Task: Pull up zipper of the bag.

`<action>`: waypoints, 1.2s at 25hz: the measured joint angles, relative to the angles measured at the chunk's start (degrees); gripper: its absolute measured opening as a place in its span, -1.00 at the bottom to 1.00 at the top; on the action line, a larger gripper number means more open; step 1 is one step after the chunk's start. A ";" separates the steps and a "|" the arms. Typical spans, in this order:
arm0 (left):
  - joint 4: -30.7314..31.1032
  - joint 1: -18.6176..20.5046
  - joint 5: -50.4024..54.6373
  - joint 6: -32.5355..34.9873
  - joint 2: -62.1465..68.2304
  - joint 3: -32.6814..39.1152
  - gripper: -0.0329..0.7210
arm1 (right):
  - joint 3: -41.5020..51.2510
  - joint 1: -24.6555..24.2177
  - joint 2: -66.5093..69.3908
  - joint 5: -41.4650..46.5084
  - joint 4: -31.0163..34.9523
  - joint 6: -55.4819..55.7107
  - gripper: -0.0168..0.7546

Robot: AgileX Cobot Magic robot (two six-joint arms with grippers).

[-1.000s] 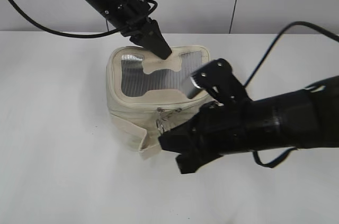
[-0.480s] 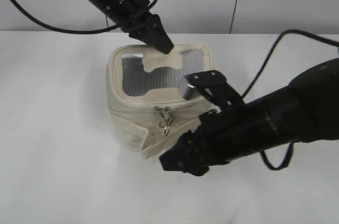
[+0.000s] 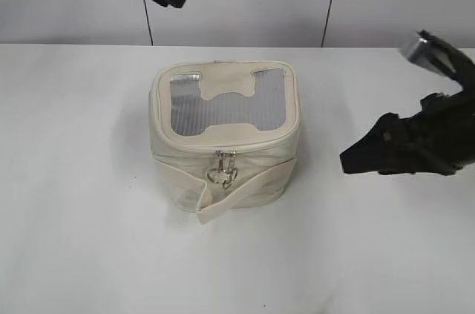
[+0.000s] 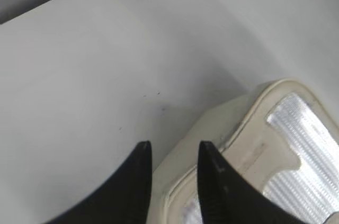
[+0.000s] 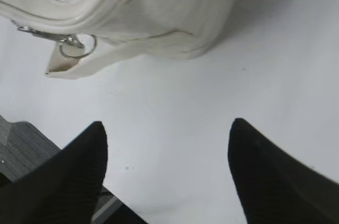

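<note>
Overhead, the left gripper (image 4: 174, 152) hangs with its jaws slightly parted and empty; the bag (image 3: 225, 134) stands below and to its right on the table (image 3: 74, 180). Its zipper (image 3: 223, 166) pulls face front. The right gripper (image 5: 167, 134), spread wide and empty, sits right of the bag, apart.

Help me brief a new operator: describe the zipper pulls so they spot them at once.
Find the cream bag mid-table. On its near face, just under the lid rim, hang the silver zipper pulls above the loose strap end. They are the only shiny metal, ending in round rings.
</note>
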 joint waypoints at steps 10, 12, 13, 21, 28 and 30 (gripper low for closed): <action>14.87 0.00 -12.65 -16.17 -28.53 37.88 -0.31 | -13.11 -3.59 -2.64 18.52 -34.27 31.20 0.46; 17.98 0.00 -13.54 -19.81 -37.61 45.02 -0.31 | -11.54 -3.59 -6.07 20.19 -37.91 33.36 0.46; 19.54 0.00 -13.63 -22.58 -43.00 48.43 -0.31 | -10.27 -3.59 -8.01 20.32 -39.28 34.11 0.46; 30.67 0.00 -3.97 -39.54 -85.37 65.43 -0.31 | 6.60 -3.59 -36.58 21.40 -42.02 36.94 0.46; 36.74 0.00 6.41 -40.29 -106.63 71.00 -0.31 | 9.13 -3.59 -64.37 21.54 -49.34 43.59 0.46; 36.34 0.00 6.11 -39.81 -110.62 71.98 -0.31 | 9.50 -3.59 -70.05 22.00 -51.45 44.04 0.46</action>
